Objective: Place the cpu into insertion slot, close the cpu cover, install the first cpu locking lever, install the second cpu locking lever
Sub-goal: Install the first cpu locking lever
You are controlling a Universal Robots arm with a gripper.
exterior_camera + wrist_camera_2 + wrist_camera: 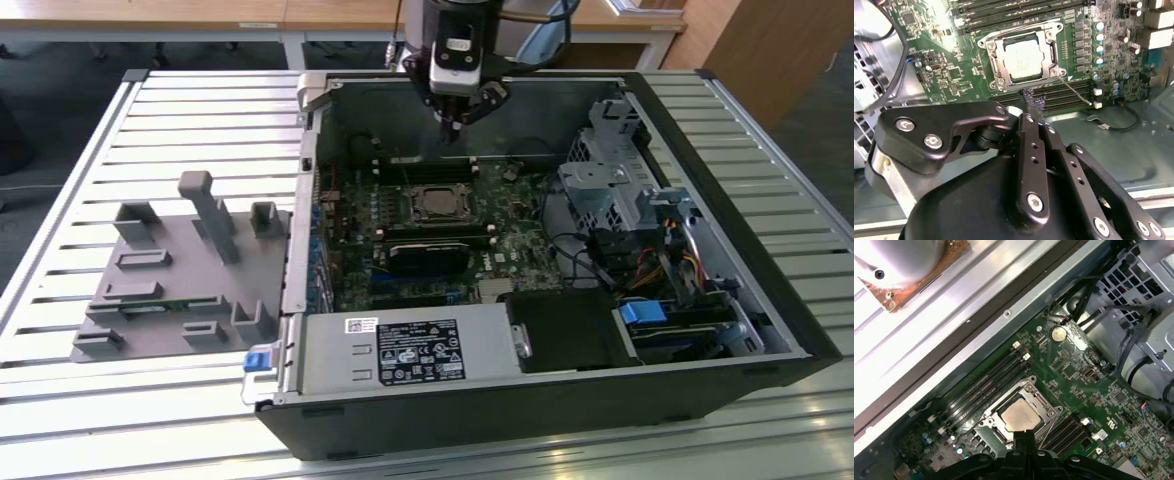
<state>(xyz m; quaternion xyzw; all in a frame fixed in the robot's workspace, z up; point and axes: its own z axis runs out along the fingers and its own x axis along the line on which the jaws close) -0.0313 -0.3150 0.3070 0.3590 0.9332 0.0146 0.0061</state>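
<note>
Claw: the black two-fingered gripper (454,118) has its fingers drawn together to a point, with nothing between them.

Chip: the small flat square cpu with a silver-grey metal top (1024,59) sits in the insertion slot (990,65), a square silver-rimmed socket on the green circuit board (949,75).

Cover: the thin silver-grey metal cpu cover (1050,50) lies flat over the chip, whose top shows through the frame's cut-out middle.

Lever: a thin wire locking lever (1074,91) slants out from one socket corner across the long black memory slots (1064,97). It looks unlatched, though it is too fine in this view to be sure.

Relation: in the exterior view the socket lies towards the camera from the fingertips, with one bank of memory slots between the two. In the second wrist view the slanting lever sits to the right of the fingertips, farther from them than the chip is. Its long axis runs from the socket corner outward, slantwise across the memory slots.

Arm pose: the wrist points straight down over the far end of the open black computer case (534,400), close to its back wall. The fingertips appear to be raised off the board and touching nothing.
</note>
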